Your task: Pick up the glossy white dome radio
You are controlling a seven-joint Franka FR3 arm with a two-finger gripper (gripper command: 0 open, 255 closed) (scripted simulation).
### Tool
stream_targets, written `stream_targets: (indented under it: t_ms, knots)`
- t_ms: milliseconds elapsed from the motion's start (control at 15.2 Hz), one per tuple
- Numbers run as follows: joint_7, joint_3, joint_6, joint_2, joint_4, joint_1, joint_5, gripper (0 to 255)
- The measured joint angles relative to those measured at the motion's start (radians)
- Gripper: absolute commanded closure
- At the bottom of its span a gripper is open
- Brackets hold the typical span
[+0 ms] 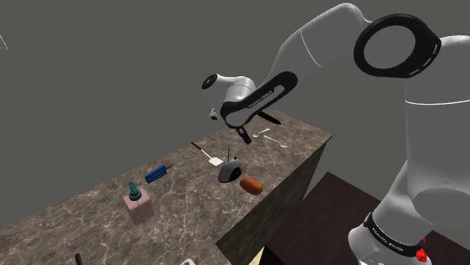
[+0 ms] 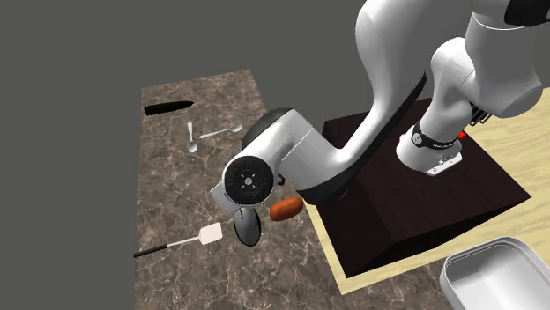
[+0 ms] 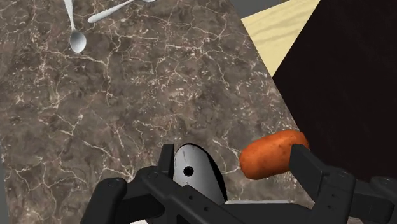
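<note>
Dome radio (image 3: pixel 202 175), below parted jaws, unheld

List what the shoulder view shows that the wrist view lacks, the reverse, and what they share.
Shoulder view's extras: a spatula, a blue block, a pink dispenser, the aerial on the radio. Wrist view's extras: a dark dot on the radio's face; radio and brown roll lie between the open fingers. Shared: radio, roll, spoons, counter, gripper.
</note>
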Motion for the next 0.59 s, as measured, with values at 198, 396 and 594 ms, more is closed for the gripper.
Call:
stream_targets:
  t_ms: [198,396,594]
  knots:
    - [-0.037,-0.004,0.011,0.098,0.061,0.018,-0.055,0]
    - [-0.073,-0.009,0.016,0.217,0.148,0.044,-0.107,0]
    - [-0.114,-0.017,0.024,0.327,0.228,0.067,-0.157,0]
